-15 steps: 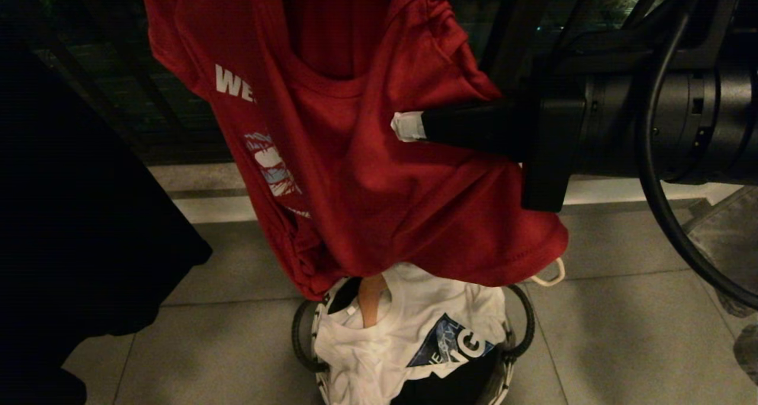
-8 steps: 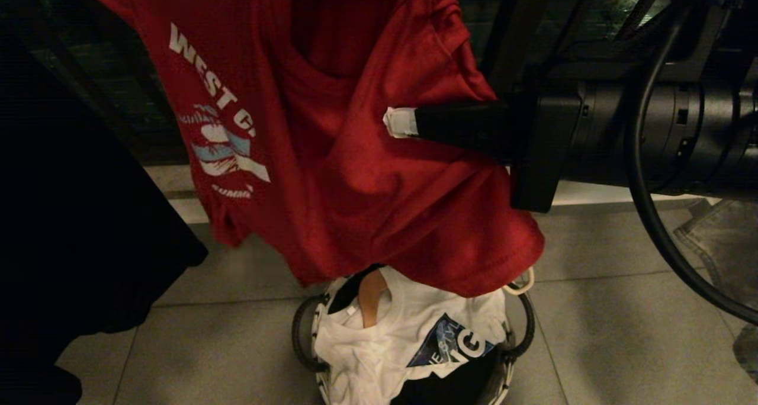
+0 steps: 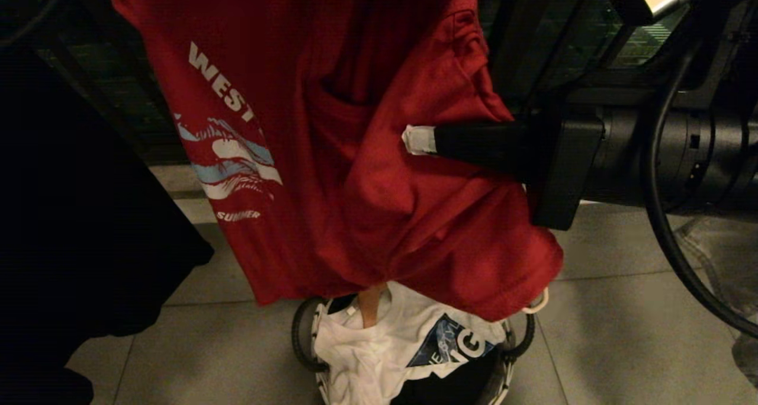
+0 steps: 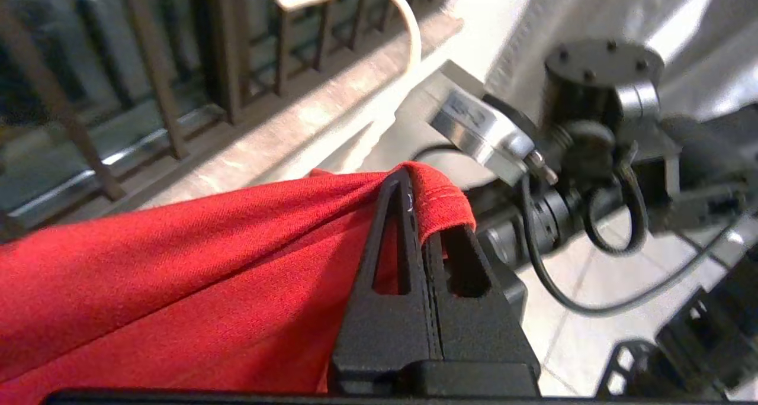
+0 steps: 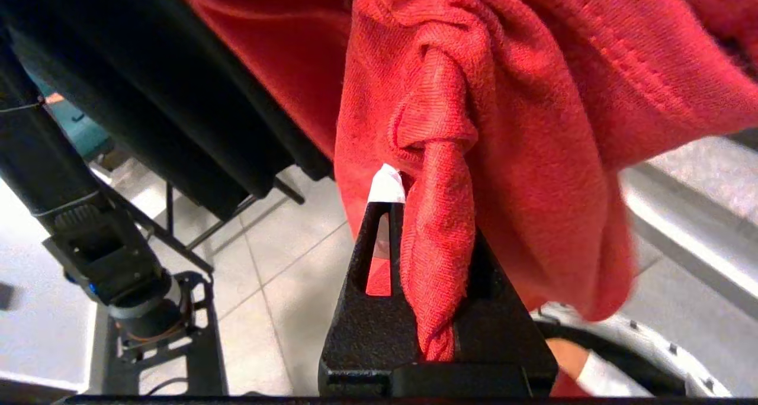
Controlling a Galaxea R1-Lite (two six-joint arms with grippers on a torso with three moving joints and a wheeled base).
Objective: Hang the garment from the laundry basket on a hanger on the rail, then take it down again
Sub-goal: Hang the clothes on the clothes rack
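- Since a second ago the garment (image 3: 331, 156) has swung round, baring more of its chest print.
- It hangs above the laundry basket (image 3: 515, 346).
- Left tool (image 4: 414, 186) and right tool (image 3: 414, 140) are both clamped on its cloth.
- Risk: the pinched folds could slip out, dropping it.

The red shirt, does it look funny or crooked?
Yes. The red shirt hangs bunched and twisted, its WEST print slanting. The right end effector pinches a rolled fold, and the left end effector grips its hem.

The right gripper (image 5: 408, 186) pinches a fold of the red garment (image 5: 533, 127).
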